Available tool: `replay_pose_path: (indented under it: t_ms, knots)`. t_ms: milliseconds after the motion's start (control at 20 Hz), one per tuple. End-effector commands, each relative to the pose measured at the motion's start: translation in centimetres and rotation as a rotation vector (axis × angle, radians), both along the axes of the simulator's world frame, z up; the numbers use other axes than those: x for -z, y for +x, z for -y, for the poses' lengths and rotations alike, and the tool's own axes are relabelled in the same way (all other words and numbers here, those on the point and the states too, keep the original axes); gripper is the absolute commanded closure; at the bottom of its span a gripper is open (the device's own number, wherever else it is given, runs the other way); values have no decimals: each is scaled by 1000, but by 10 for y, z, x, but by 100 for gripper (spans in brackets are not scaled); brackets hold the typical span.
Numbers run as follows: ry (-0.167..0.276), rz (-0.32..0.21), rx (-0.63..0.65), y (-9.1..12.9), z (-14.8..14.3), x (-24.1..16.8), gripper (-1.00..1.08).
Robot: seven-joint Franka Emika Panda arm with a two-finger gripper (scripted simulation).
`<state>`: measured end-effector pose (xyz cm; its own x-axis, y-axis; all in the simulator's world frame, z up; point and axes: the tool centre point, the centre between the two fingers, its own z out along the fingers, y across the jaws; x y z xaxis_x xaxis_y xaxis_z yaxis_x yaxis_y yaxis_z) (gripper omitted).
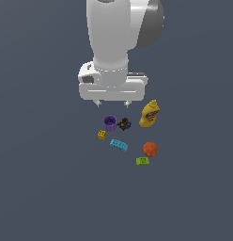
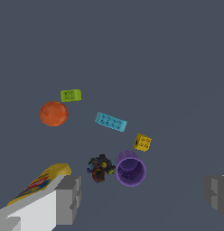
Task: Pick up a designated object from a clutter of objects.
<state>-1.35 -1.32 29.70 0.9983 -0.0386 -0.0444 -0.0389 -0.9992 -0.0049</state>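
Observation:
The small yellow studded brick (image 1: 102,135) (image 2: 142,142) lies on the dark floor beside the purple cup (image 1: 110,123) (image 2: 130,169). My gripper (image 1: 112,102) (image 2: 143,198) hangs high above the clutter, open, with nothing between its fingers (image 2: 68,198). In the exterior view the fingertips hover over the cup and the dark multicoloured trinket (image 1: 124,124) (image 2: 100,168), apart from the yellow brick.
A yellow mustard bottle (image 1: 149,114) (image 2: 39,182) stands at the exterior view's right of the trinket. A cyan flat brick (image 1: 118,145) (image 2: 111,122), an orange ball (image 1: 150,149) (image 2: 53,113) and a lime-green brick (image 1: 143,161) (image 2: 71,95) lie nearer the camera.

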Motion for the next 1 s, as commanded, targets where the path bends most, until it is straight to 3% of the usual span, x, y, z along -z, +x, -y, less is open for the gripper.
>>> replay_pose_path:
  t_ms: [0,400,950]
  knots:
    - [0,0,0,0,0,0,-92]
    - [21,-42,-10,-5,-14,10,-92]
    - [21,-36,11,-3,-8,27,-92]
